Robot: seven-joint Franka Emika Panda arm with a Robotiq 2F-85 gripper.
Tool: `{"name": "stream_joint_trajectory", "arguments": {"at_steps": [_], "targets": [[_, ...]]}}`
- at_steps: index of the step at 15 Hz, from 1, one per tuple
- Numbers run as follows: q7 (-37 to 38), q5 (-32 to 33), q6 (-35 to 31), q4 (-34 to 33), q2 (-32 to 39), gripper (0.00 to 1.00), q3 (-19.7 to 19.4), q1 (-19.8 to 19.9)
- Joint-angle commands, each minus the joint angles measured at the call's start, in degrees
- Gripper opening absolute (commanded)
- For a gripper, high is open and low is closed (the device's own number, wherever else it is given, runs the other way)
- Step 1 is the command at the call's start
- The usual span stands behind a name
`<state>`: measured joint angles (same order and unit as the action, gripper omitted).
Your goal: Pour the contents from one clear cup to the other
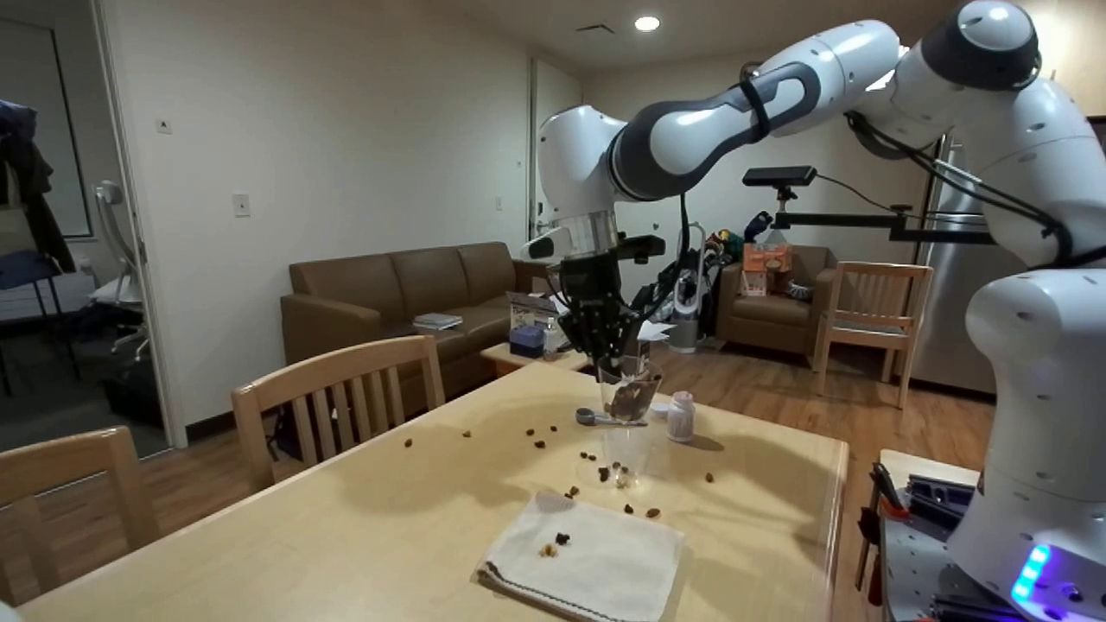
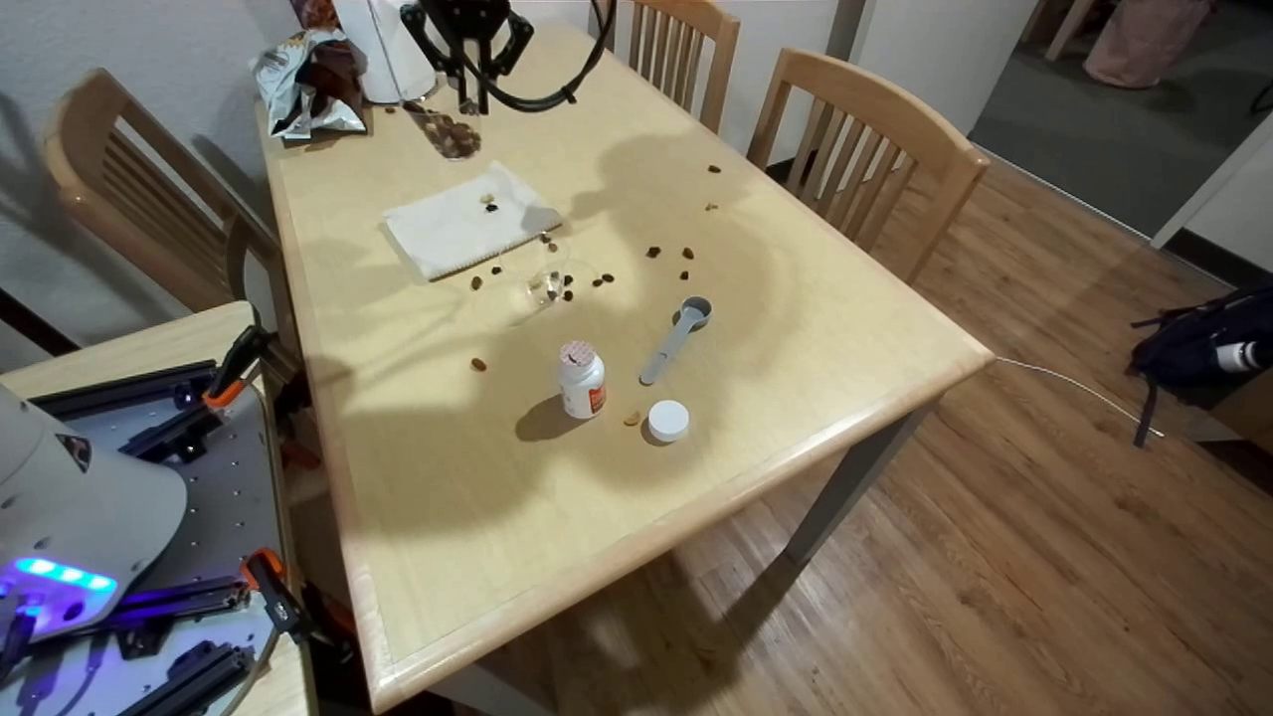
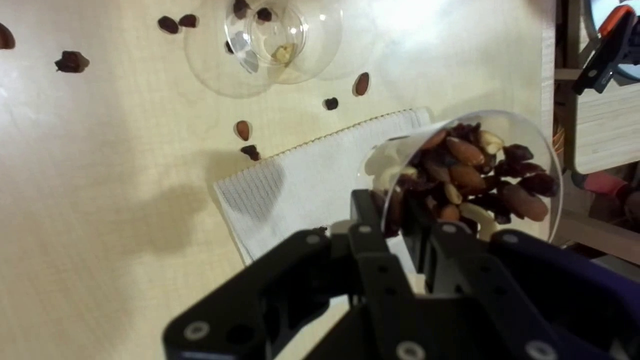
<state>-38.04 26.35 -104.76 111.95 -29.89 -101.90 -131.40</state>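
My gripper (image 3: 387, 212) is shut on the wall of a clear cup (image 3: 552, 150), with the rim between the fingers. The held cup contains many nuts and dark dried fruit pieces. It hangs tilted above the table and shows in both exterior views (image 1: 650, 380) (image 2: 453, 137). In an exterior view the gripper (image 2: 474, 107) is above the far part of the table. The other clear cup (image 3: 320, 65) stands on the table, apart from the held cup, with a few pieces in or around its base. This standing cup also shows faintly in both exterior views (image 1: 635, 449) (image 2: 542, 290).
A white cloth (image 2: 467, 224) with a few pieces lies by the standing cup. Several nuts and raisins are scattered around. A white bottle (image 2: 582, 383), its lid (image 2: 668, 421) and a grey scoop (image 2: 676, 340) are on the table. A snack bag (image 2: 313, 85) stands at the far corner.
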Motion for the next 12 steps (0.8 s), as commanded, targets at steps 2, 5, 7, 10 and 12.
{"name": "stream_joint_trajectory", "arguments": {"at_steps": [2,5,7,10,12], "targets": [[1.1,1.5,0.0,0.1,-2.4,0.05,1.5,0.9],[-0.4,0.7,-4.4,1.4,-5.6,0.05,2.5,2.7],[-1.5,0.1,-9.1,3.1,-8.1,0.05,3.4,4.8],[-2.9,-0.7,-14.4,6.3,-11.0,0.05,4.8,7.9],[-5.1,-1.0,-15.2,8.1,-12.7,0.05,6.1,10.3]]}}
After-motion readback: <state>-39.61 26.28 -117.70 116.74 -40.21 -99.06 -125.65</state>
